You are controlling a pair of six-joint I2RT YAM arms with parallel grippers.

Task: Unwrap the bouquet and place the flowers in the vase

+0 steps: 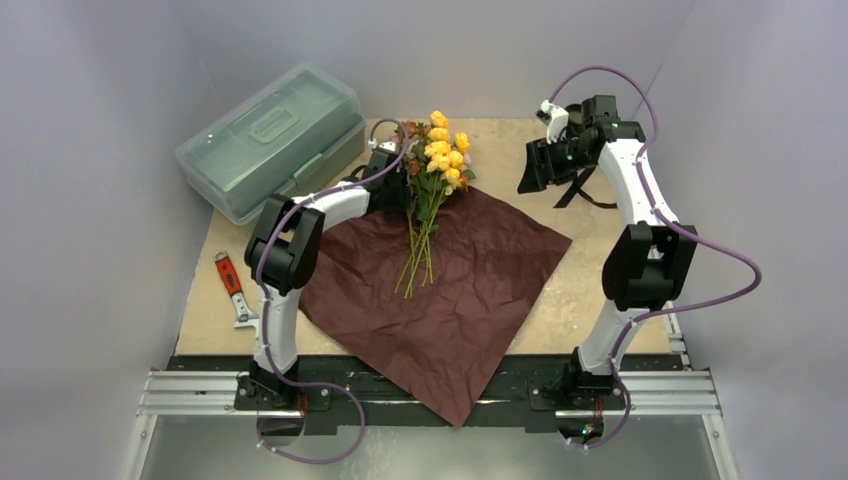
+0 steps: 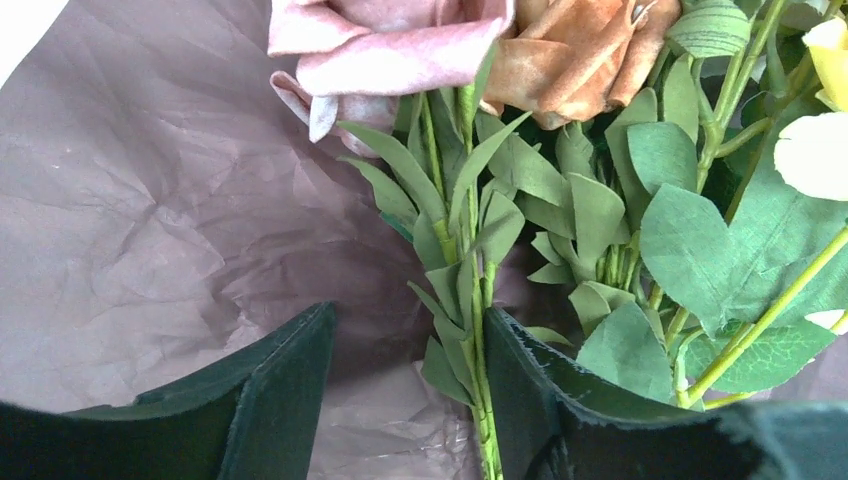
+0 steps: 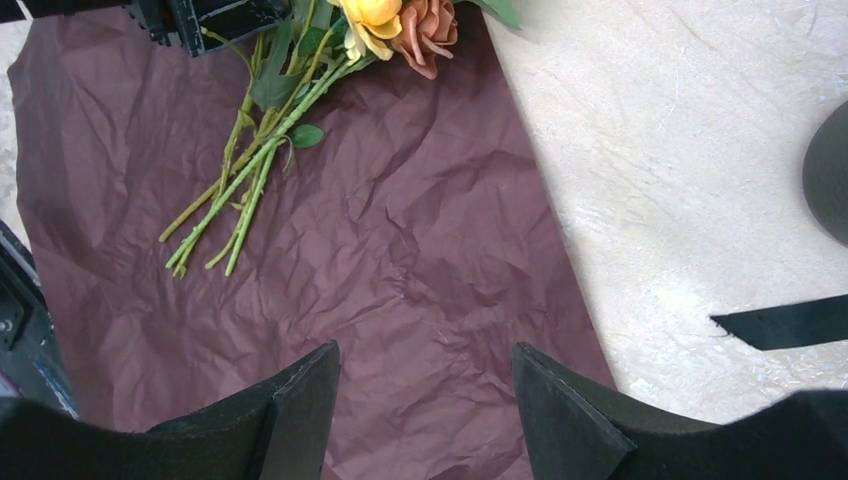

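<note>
The bouquet lies unwrapped: the flowers (image 1: 438, 150), yellow, pink and dusky-red on green stems, rest on the flat maroon paper (image 1: 450, 290). My left gripper (image 1: 397, 185) is down at the bunch just below the blooms. It is open, and in the left wrist view (image 2: 410, 320) one leafy stem (image 2: 470, 300) lies against the inner face of the right finger. My right gripper (image 1: 535, 170) hangs open and empty above the paper's right edge (image 3: 425, 355). A dark rounded shape (image 3: 832, 170) cuts the right wrist view's border; I cannot tell whether it is the vase.
A translucent green-grey lidded box (image 1: 270, 135) sits at the back left. A red-handled tool (image 1: 232, 285) lies on the table's left side. A black ribbon (image 3: 780, 325) lies on the bare tabletop (image 3: 680, 150) right of the paper, under my right arm.
</note>
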